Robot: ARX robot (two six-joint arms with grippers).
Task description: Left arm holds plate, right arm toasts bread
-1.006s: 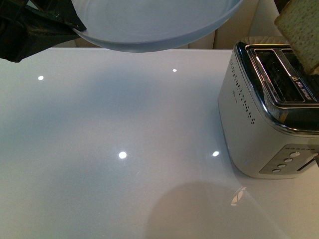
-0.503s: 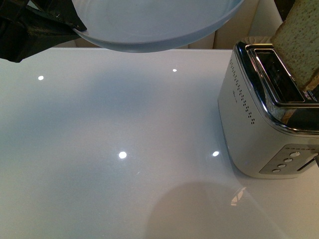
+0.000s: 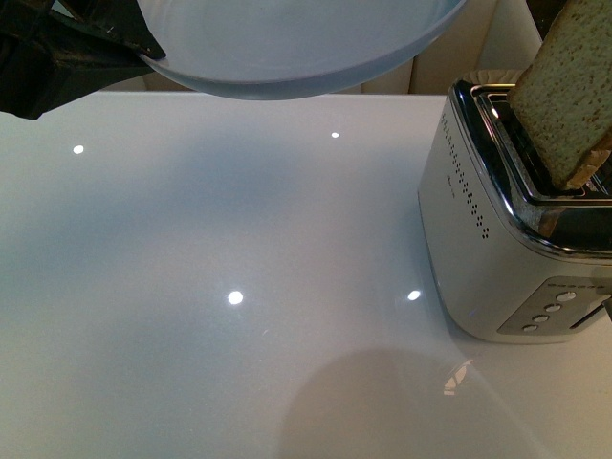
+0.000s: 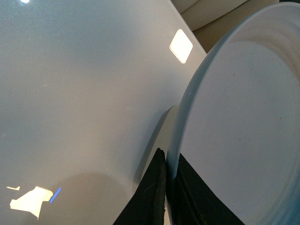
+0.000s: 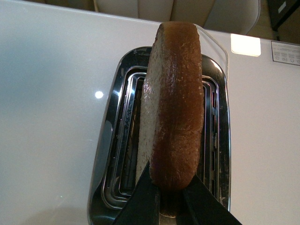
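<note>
The pale blue-grey plate (image 3: pixel 287 48) hangs above the white table at the top of the front view, held by its rim in my left gripper (image 3: pixel 143 53), which is shut on the plate. In the left wrist view the two black fingers (image 4: pixel 154 192) pinch the plate's rim (image 4: pixel 180 122). The bread (image 3: pixel 564 96), a brown-crusted slice, stands tilted with its lower end just above a slot of the silver toaster (image 3: pixel 497 239). My right gripper (image 5: pixel 169 187) is shut on the bread (image 5: pixel 176 108), directly over the toaster's slots (image 5: pixel 126 140).
The glossy white table (image 3: pixel 239 287) reflects ceiling lights. The toaster stands at the table's right side, its buttons (image 3: pixel 547 311) on the near face. Cream chair backs (image 5: pixel 187 11) lie beyond the far table edge.
The bread has moved down and to the left, from above the toaster's right side to just above a slot. The plate and left gripper have stayed still.
</note>
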